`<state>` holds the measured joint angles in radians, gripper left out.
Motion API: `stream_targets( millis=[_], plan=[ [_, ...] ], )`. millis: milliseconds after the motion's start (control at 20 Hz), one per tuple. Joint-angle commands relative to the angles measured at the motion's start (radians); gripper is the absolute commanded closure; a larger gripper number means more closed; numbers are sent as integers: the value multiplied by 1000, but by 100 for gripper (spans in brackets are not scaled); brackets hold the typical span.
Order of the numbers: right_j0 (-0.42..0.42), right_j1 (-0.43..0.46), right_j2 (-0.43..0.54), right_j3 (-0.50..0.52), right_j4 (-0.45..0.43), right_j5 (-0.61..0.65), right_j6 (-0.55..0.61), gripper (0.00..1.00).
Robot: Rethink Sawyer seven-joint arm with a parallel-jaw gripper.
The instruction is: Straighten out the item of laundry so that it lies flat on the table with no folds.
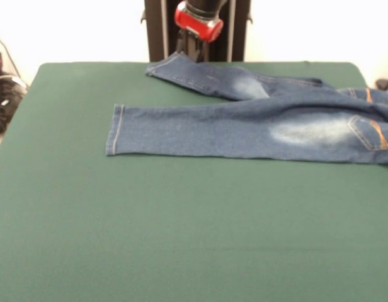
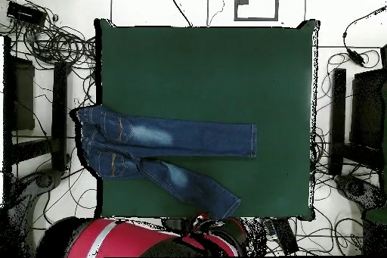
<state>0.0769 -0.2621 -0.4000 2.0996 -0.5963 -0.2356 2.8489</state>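
The small blue denim jeans [image 1: 244, 129] lie spread on the dark green table [image 1: 181, 239] at its far right part. Both legs point left and the waist with its orange-stitched pockets runs out of the picture on the right. In the overhead view the jeans [image 2: 174, 138] have one leg straight to the right and the other slanting toward the robot's edge. The waist overhangs the table [image 2: 204, 66] at its left edge. My gripper [image 1: 191, 49] is at the table's far edge, right by the cuff of the slanting leg. It also shows in the overhead view [image 2: 205, 221]. It is open.
The red and black arm [image 2: 143, 240] and the dark pedestal [image 1: 159, 28] stand at the robot's side of the table. Cables [image 2: 53, 39] and dark stands [image 2: 340, 111] lie on the floor on both sides.
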Motion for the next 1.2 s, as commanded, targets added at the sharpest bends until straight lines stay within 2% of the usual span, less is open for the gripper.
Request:
stream_targets(
  millis=[50, 300, 700, 1200],
  plan=[
    [38, 35, 135, -132, 92, -206, 56, 0],
    [41, 39, 129, -131, 99, -223, 60, 0],
    [123, 91, 42, -141, 205, -360, 52, 0],
    [280, 191, -106, -133, 468, -470, 26, 0]
  ],
)
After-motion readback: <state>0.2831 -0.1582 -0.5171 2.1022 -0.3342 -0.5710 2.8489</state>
